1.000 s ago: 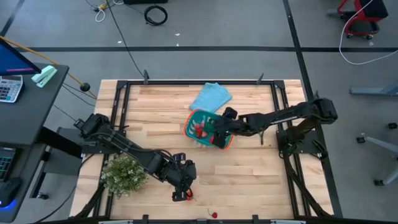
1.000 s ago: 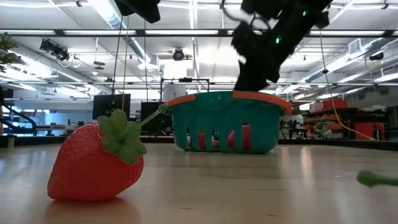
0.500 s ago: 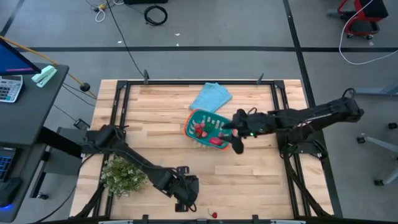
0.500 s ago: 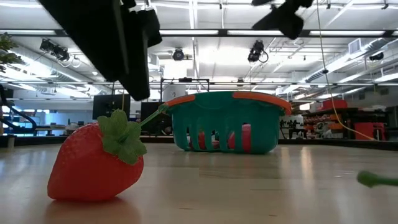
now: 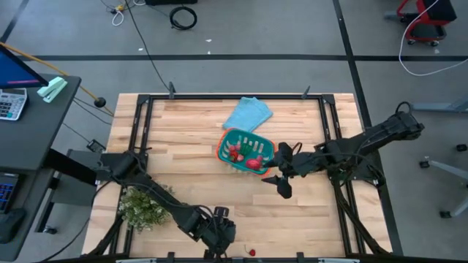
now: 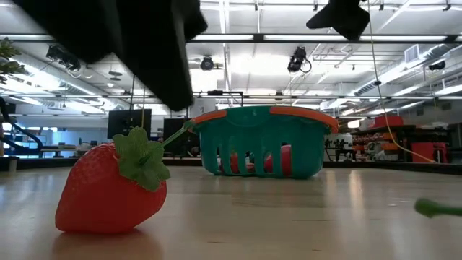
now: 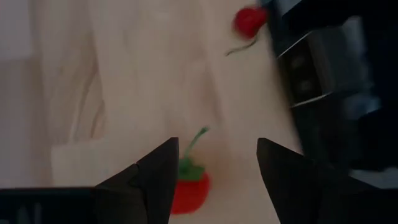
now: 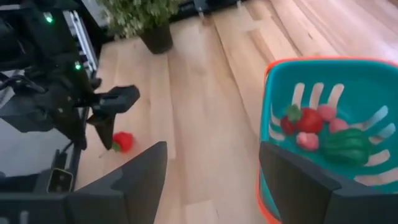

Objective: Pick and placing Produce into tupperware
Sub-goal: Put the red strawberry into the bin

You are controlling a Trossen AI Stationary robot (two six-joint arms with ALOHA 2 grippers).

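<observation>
Strawberry [image 7: 186,190] lies on the table's [image 5: 190,146] near edge, between the spread fingers of the left gripper [image 7: 214,180] above it. Right gripper [image 5: 281,172], fingers spread and empty, hangs beside the basket [image 5: 257,141] holding red and green produce [image 8: 311,124].

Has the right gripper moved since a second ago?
Yes. In the high view the right gripper has backed out from over the basket and now sits open just beside its rim, toward the table's right side.
</observation>
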